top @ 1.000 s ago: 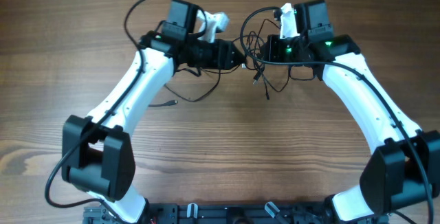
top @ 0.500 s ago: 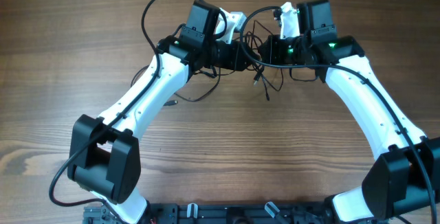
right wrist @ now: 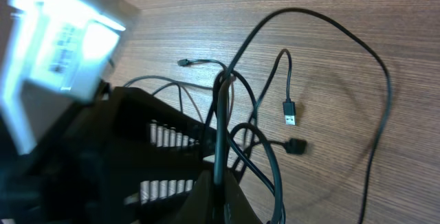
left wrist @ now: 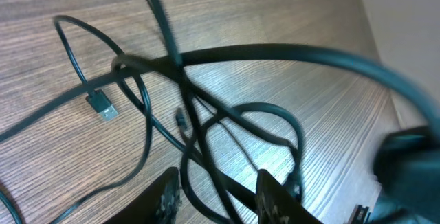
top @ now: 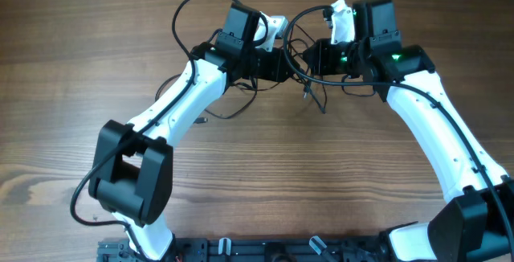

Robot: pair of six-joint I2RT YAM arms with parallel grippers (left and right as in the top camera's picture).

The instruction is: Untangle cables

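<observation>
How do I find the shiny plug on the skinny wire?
On the wooden table, look right of the tangled cables in the right wrist view. The shiny plug ends a thin wire; its flat tip is silvery, unlike the dark stubby plug below.

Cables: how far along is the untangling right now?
Nothing looks finished: the cables cross in one knot between the arms, though one end with a USB plug lies loose on the table. In hand: the right gripper is pinched on one strand, and the left gripper is open with several strands between its fingers. Left: pulling every loop apart.
</observation>
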